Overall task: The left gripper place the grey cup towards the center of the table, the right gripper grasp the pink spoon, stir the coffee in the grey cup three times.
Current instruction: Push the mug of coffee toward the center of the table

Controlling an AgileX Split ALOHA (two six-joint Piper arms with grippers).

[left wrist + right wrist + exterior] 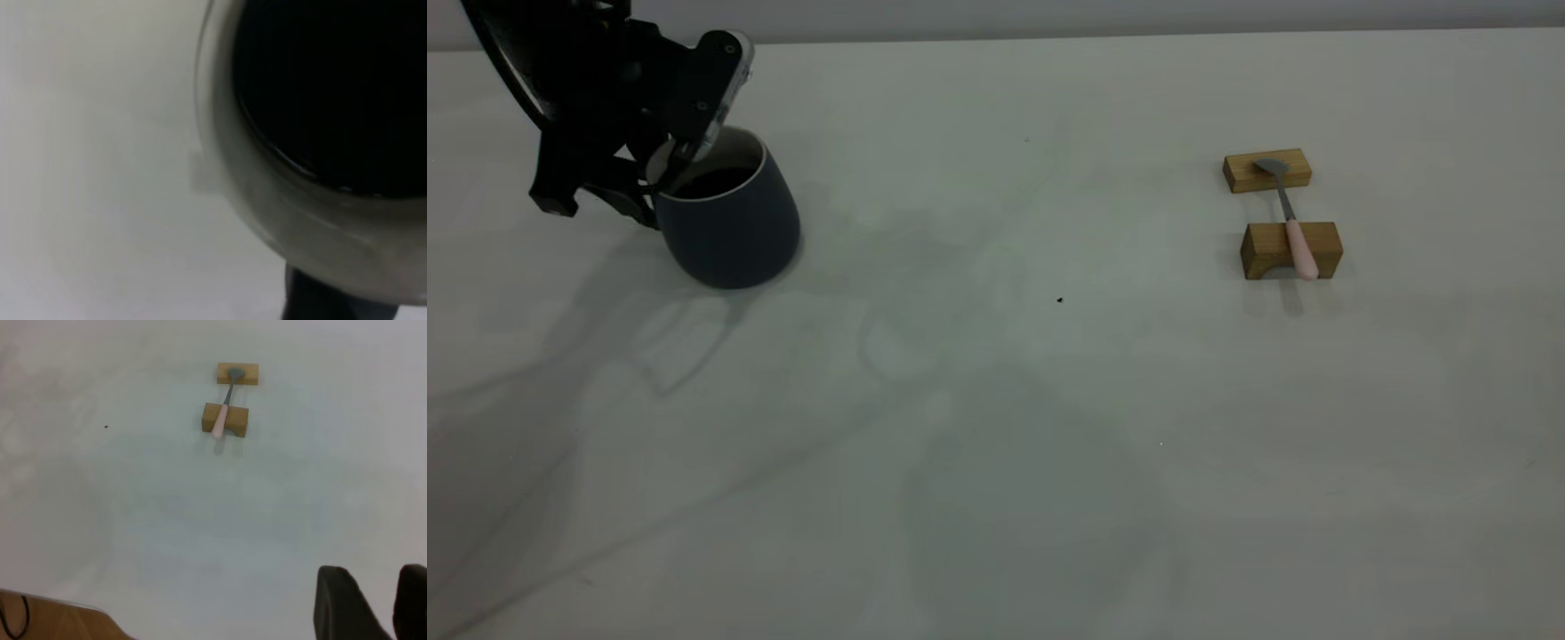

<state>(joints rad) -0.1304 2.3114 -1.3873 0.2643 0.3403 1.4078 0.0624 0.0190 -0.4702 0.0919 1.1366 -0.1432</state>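
Note:
The grey cup (729, 222) stands at the table's (996, 427) far left, leaning a little, with dark coffee (711, 182) inside. My left gripper (671, 173) is closing on its rim, one finger inside and one outside. In the left wrist view the pale rim (267, 200) and the black coffee (333, 87) fill the right of the picture. The pink spoon (1294, 227) lies across two wooden blocks at the right, bowl on the far one. My right gripper (392, 600) hangs high above the table, open and holding nothing, well away from the spoon (222, 413). It does not show in the exterior view.
The far block (1249, 173) and the near block (1263, 251) carry the spoon. A tiny dark speck (1059, 300) marks the table's middle. A brown edge with a black cable (40, 617) shows beyond the table in the right wrist view.

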